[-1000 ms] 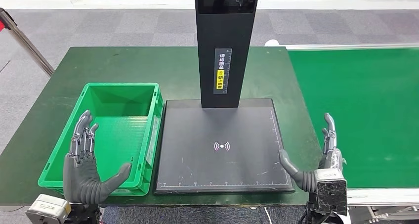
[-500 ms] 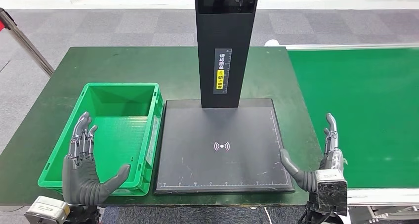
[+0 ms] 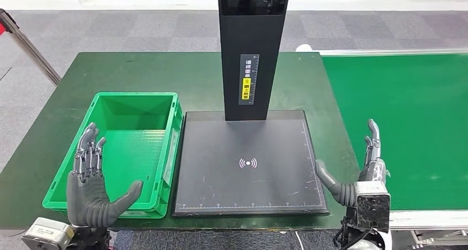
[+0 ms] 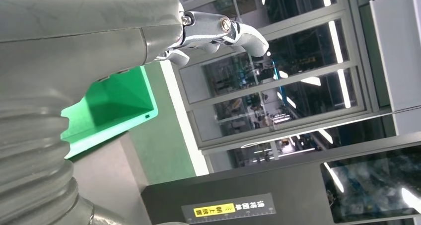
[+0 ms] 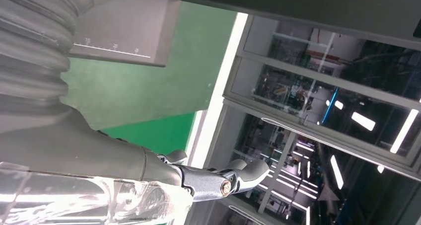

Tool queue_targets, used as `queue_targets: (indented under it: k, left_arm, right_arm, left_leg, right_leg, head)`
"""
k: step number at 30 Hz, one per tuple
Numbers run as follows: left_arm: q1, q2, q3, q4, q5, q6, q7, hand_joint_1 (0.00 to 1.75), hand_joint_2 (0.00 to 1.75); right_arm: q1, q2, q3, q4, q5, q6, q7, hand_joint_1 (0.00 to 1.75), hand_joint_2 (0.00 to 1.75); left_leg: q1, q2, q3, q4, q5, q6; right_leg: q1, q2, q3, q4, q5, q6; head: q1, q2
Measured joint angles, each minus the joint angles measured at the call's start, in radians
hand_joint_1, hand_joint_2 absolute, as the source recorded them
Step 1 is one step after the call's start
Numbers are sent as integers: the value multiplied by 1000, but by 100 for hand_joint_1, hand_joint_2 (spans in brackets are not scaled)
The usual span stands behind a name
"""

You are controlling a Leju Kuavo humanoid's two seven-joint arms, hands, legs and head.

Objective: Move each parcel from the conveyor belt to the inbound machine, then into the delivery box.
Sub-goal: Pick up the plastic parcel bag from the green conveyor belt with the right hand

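- Left hand (image 3: 91, 192): nearest the camera, left of the flat black inbound machine scan plate (image 3: 248, 164), hovering over the near wall of the crate. Fingers straight and apart, thumb splayed toward the plate, holding nothing.
- Right hand (image 3: 361, 175): also near, just off the plate's right edge, over the strip of table beside the belt. Fingers extended, thumb angled toward the plate, nothing in it.
- Plate itself: bare, white wireless symbol near centre, ruler ticks along near and right edges.
- Green plastic open-top delivery crate (image 3: 165, 150): touching or just beside the plate's left edge; can't see anything inside it.
- Green conveyor belt (image 3: 408, 123): right of the plate, well apart; no parcel visible on the stretch in view.
- Black upright scanner column (image 3: 251, 46): rises from the plate's far edge, carrying a yellow and white label (image 3: 248, 79).
- Dark green table (image 3: 182, 73): under the plate, running beyond it.
- Grey carpet floor (image 3: 138, 24): farthest back.
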Motion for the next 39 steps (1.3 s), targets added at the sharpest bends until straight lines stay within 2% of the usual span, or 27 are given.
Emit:
queue_targets:
  k: [24, 31, 39]
  left_arm:
    - [5, -3, 7, -4, 0, -10, 4, 0, 175]
    - [5, -6, 8, -12, -5, -11, -9, 0, 175]
    - [6, -6, 8, -19, 0, -6, -20, 0, 175]
  right_arm:
    - [26, -3, 17, -5, 20, -3, -5, 0, 175]
    - [24, -3, 17, -11, 15, -22, -32, 0, 175]
    - [23, -3, 29, -16, 34, -29, -18, 0, 175]
  left_leg:
    - [0, 0, 0, 0, 0, 0]
    - [0, 0, 0, 0, 0, 0]
    - [0, 0, 0, 0, 0, 0]
  right_leg:
    - [0, 0, 0, 0, 0, 0]
    - [0, 0, 0, 0, 0, 0]
    - [0, 0, 0, 0, 0, 0]
  head:
    - [0, 0]
    - [0, 0]
    - [0, 0]
